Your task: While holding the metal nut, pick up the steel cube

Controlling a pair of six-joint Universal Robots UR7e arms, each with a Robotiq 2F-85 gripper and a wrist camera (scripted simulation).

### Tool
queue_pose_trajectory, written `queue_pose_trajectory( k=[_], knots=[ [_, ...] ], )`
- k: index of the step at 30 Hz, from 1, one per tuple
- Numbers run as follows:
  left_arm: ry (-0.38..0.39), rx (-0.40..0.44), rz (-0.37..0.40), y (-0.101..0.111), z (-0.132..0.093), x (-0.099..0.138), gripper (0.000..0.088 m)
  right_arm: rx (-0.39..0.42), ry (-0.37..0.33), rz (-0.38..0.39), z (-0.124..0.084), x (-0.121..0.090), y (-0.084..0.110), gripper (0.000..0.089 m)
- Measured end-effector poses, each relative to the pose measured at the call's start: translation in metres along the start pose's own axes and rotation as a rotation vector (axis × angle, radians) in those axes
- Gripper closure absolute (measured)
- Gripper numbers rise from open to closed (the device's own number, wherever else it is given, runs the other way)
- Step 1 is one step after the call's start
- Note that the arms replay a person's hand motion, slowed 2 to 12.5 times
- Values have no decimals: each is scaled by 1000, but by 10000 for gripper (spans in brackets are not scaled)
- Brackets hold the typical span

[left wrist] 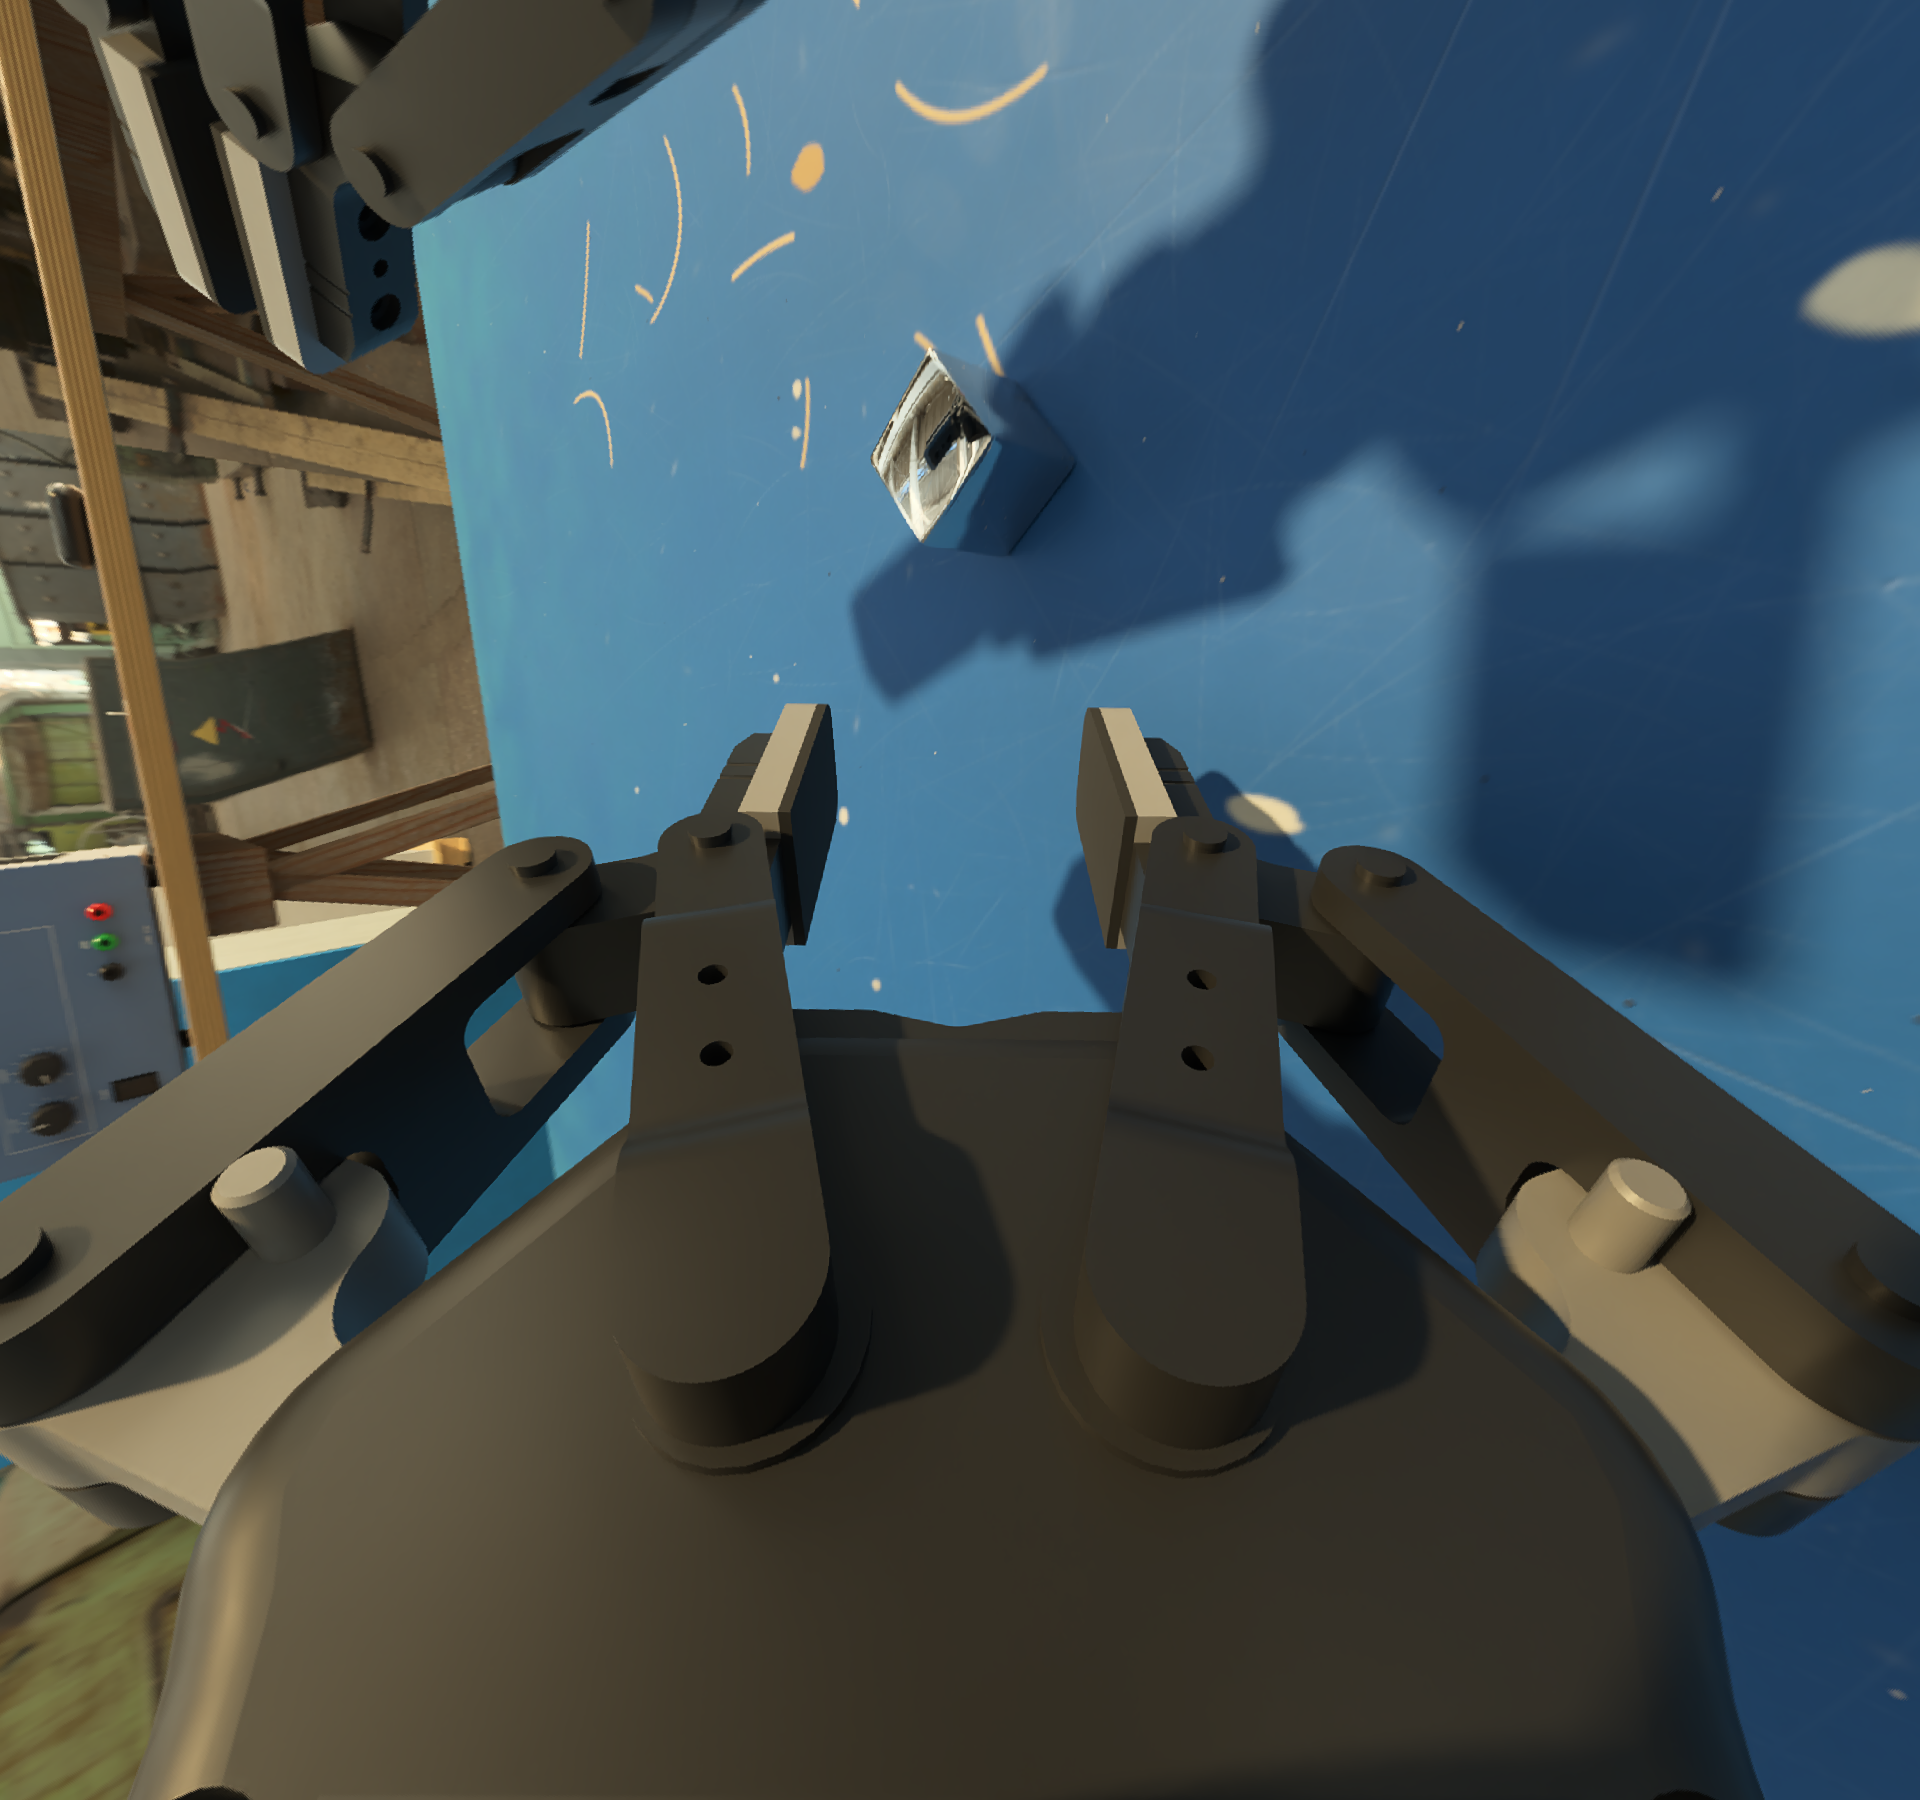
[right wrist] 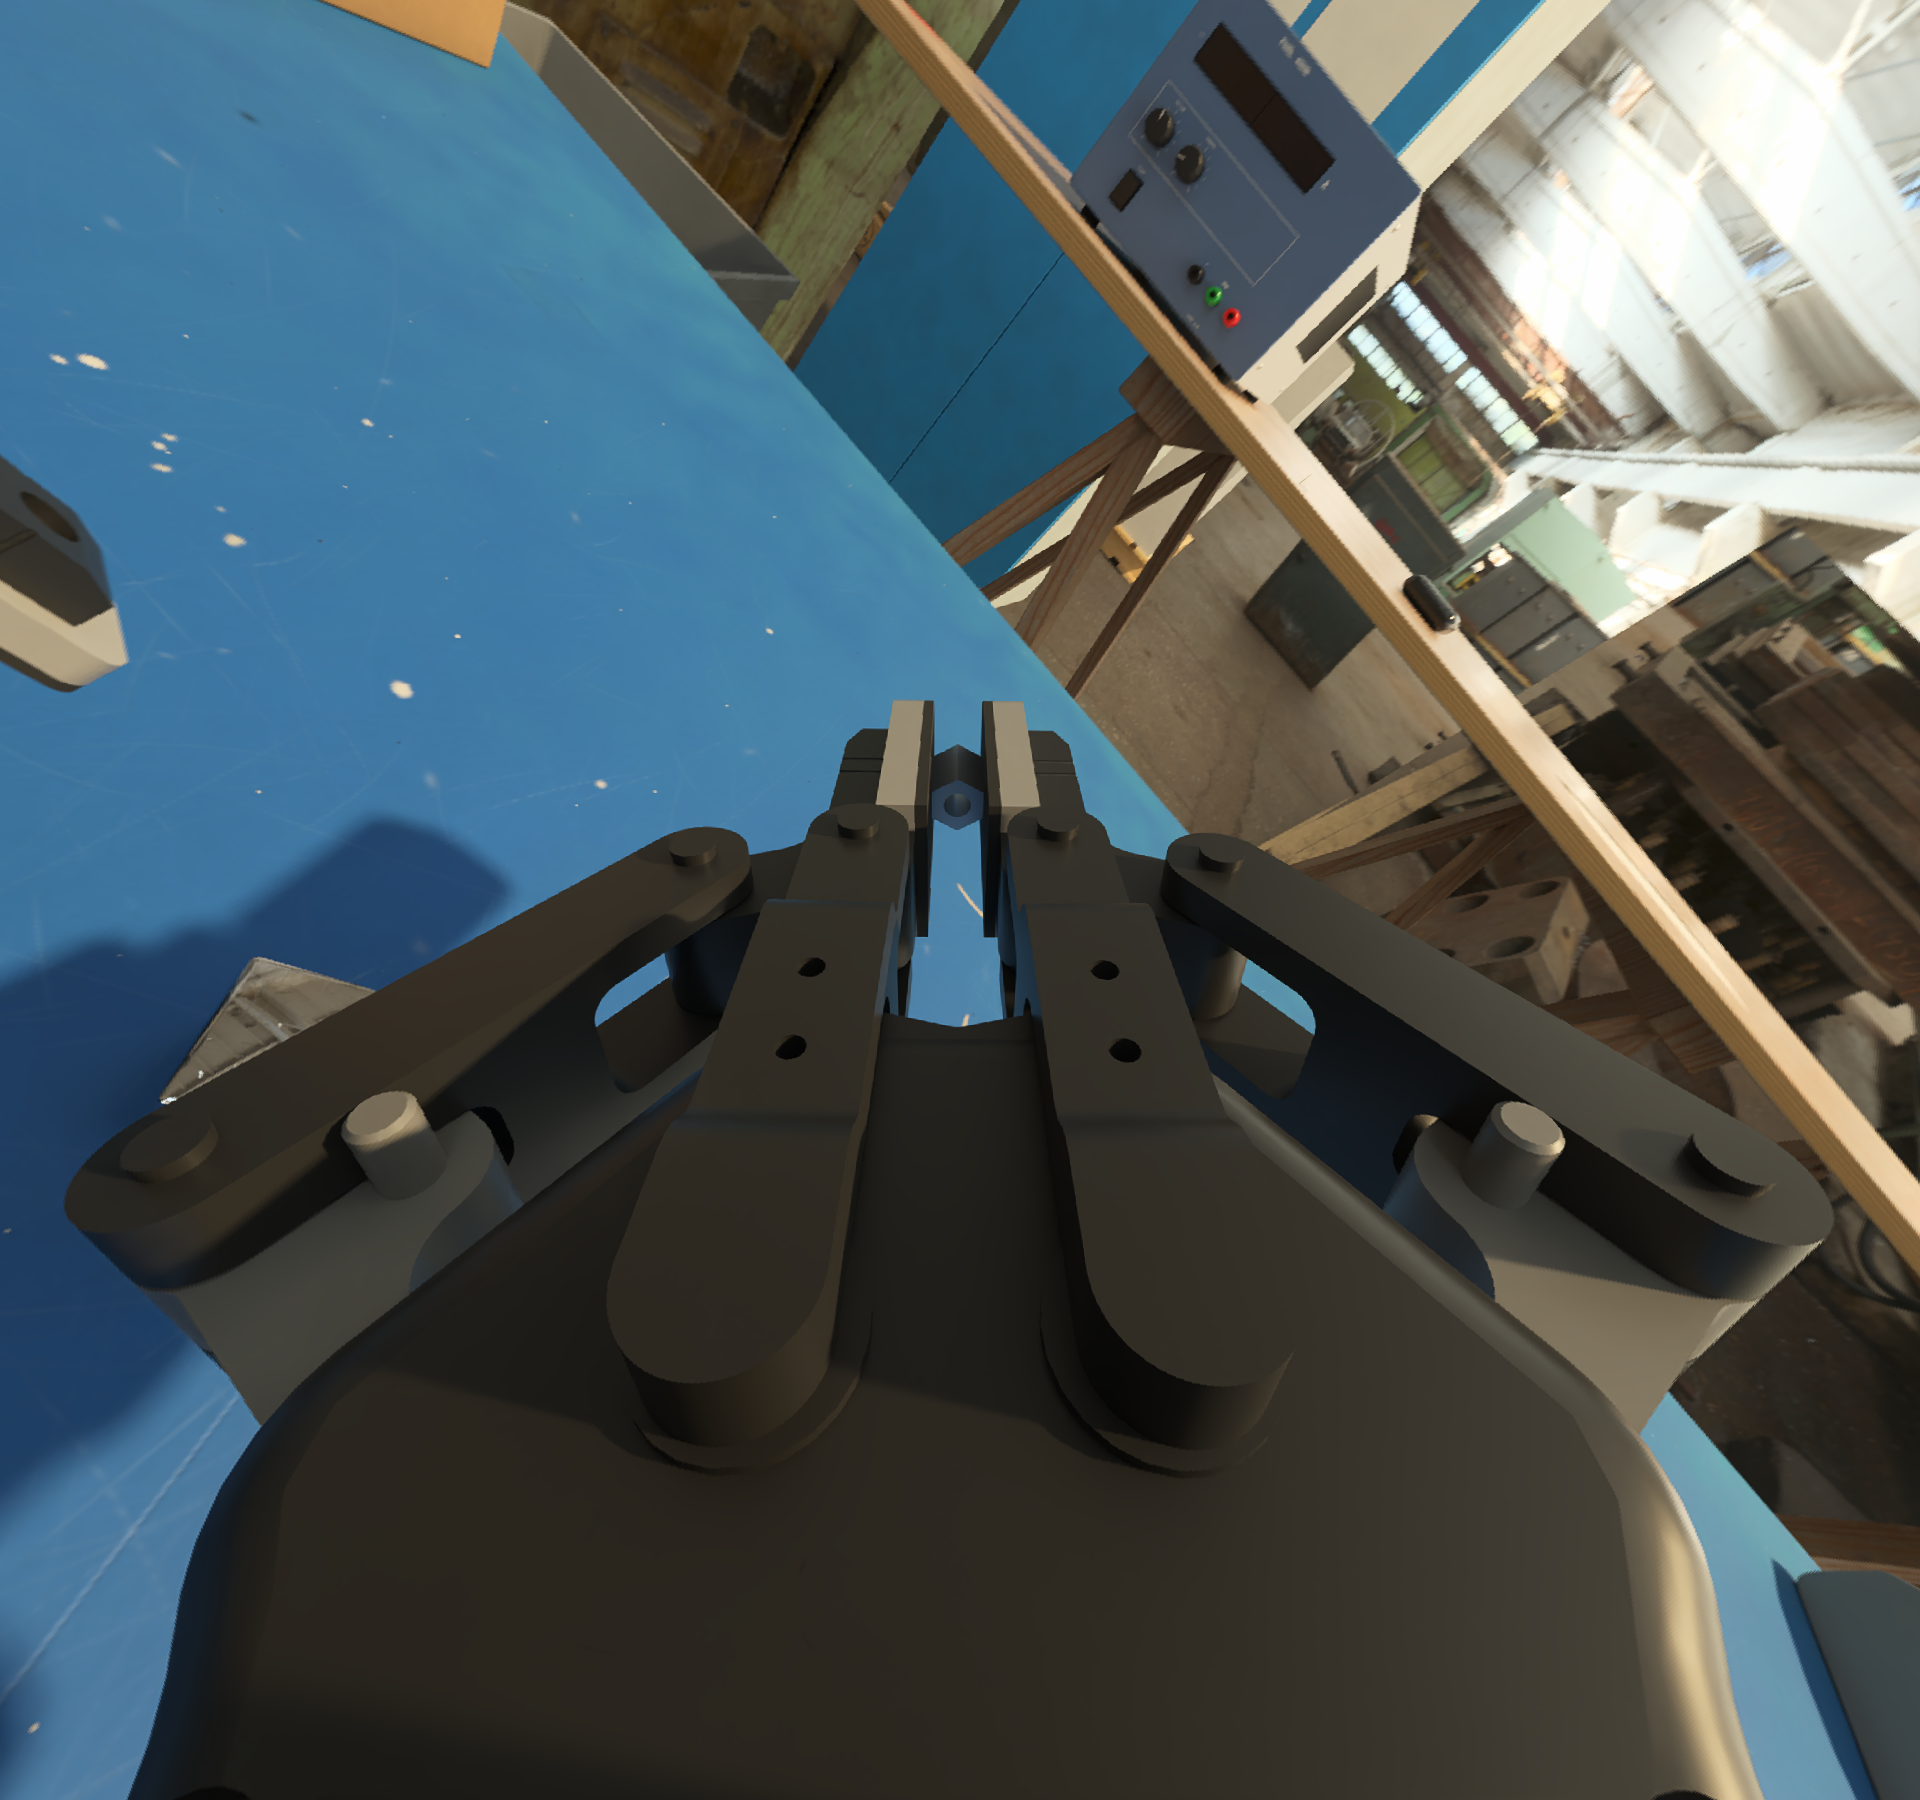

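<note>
— Steel cube point(left wrist: 966, 457) first: we judge it dense and heavy for its bulk, rigid, with mirror-bright faces that will likely be slippery. Where do we take it?

— Across two opposite flat sides, low and square, so it cannot twist out. It sits turned at an angle to us, so we would probably need to rotate the wrist to meet the faces flat

— How do we stand now?

— Nearest us, our left pincer point(left wrist: 956, 815) has its fingers apart and empty, hovering over the blue desk point(left wrist: 1351, 971), tilted down. The cube lies on the desk just ahead of the tips, clear of them

— And the nut?

— Our right pincer point(right wrist: 956, 758) is clamped on the metal nut point(right wrist: 953, 803), a small hexagonal piece pinched between the pads near the tips, held above the desk edge. Farther off, that pincer hangs up and left of the cube, well apart from it

— Beyond?

— A grey instrument box point(right wrist: 1247, 161) on a wooden shelf
</note>
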State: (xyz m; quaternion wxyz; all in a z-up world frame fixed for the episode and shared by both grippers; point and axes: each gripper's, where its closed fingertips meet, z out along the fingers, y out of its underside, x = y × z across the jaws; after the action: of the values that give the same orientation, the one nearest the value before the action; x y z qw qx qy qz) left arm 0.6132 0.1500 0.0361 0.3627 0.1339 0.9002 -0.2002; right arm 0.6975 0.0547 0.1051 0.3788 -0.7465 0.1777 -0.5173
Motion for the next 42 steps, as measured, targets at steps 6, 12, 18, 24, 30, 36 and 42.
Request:
queue_pose_trajectory(
  k=[6, 12, 18, 24, 30, 36, 42],
  knots=[
    [50, 86, -170, -14, -7, 9, 464, 56, 70, -34, -8, 6, -2, 814],
    [73, 120, -323, -21, -9, 14, 475, 100, 126, -44, -15, 12, 0, 814],
    [89, 126, -426, -25, -8, 18, 484, 134, 181, -43, -23, 18, 1, 814],
    [103, 142, -492, -30, -7, 23, 488, 148, 215, -41, -31, 23, 3, 814],
    [118, 156, -537, -35, -9, 28, 493, 162, 239, -27, -41, 26, 3, 814],
    [125, 173, -564, -39, -12, 32, 494, 156, 243, -5, -48, 29, 6, 814],
    [124, 180, -582, -40, -14, 35, 495, 142, 252, 33, -57, 34, 11, 814]
  ],
)
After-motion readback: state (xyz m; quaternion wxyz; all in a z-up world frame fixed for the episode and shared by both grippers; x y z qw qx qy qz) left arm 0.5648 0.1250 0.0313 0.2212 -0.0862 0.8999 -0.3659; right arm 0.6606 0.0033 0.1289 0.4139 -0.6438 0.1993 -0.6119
